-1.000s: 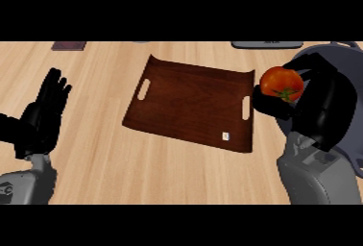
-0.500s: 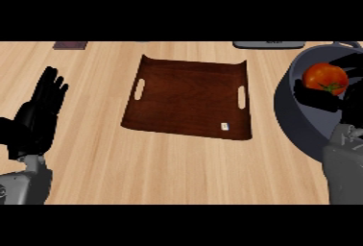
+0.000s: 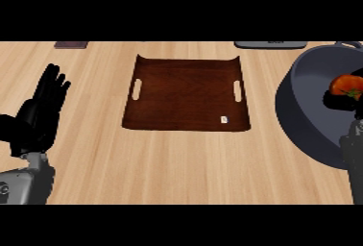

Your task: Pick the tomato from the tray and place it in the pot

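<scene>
The red tomato (image 3: pixel 345 85) shows at the right edge, over the inside of the dark grey pot (image 3: pixel 301 103). My right hand (image 3: pixel 346 104) is curled under and round the tomato, and most of the hand runs off the right edge. Its grey forearm (image 3: pixel 352 153) rises from the lower right. The brown tray (image 3: pixel 187 93) lies in the middle of the wooden counter with nothing on it. At the far left, well away from the tray, my left hand (image 3: pixel 37 117) rests open with its fingers pointing up.
A flat brownish object (image 3: pixel 71 44) and a grey object (image 3: pixel 271 44) lie along the counter's far edge. Bare wood stretches in front of the tray and between the tray and the pot.
My right hand has carried the tomato rightward from the pot's near rim to over its inside. The left hand has kept its pose.
</scene>
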Available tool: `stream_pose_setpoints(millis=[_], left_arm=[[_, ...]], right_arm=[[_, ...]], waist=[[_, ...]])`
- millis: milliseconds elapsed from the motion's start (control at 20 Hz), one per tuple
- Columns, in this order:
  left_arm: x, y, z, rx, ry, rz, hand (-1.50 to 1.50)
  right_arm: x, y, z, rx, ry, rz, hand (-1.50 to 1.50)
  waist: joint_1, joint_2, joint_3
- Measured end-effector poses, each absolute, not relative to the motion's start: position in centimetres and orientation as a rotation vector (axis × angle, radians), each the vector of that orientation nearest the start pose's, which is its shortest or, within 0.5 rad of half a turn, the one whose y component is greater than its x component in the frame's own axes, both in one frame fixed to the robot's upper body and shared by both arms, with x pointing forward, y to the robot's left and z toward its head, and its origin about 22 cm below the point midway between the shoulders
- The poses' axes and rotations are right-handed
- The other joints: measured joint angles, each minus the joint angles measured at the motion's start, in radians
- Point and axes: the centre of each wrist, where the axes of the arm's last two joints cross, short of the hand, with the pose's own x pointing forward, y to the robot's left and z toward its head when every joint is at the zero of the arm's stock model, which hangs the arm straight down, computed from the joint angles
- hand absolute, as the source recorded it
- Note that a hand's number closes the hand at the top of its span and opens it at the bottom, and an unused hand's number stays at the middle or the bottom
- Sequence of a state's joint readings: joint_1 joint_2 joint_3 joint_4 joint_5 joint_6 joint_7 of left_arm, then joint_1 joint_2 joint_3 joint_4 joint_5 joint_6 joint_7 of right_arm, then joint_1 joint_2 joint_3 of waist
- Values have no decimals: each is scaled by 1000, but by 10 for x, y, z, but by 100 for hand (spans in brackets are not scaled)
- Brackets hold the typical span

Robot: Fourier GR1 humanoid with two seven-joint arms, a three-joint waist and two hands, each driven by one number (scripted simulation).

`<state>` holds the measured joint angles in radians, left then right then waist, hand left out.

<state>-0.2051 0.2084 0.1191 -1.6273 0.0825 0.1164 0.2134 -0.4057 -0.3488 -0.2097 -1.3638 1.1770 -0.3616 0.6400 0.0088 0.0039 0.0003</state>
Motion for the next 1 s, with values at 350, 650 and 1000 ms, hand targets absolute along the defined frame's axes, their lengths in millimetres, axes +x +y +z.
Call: stream_pose_setpoints(millis=[350, 650, 1000], left_arm=[[283, 280, 81, 189, -1619, 60, 0], [286, 274, 84, 179, -1621, 59, 0], [286, 279, 84, 187, -1617, 64, 0]], right_arm=[[350, -362, 71, -1510, -1055, 138, -150], [354, -381, 57, -1317, -1104, 87, -150], [349, -391, 55, -1129, -1342, -94, -150]], waist=[[2, 0, 0], [3, -9, -19], [-7, -13, -20]])
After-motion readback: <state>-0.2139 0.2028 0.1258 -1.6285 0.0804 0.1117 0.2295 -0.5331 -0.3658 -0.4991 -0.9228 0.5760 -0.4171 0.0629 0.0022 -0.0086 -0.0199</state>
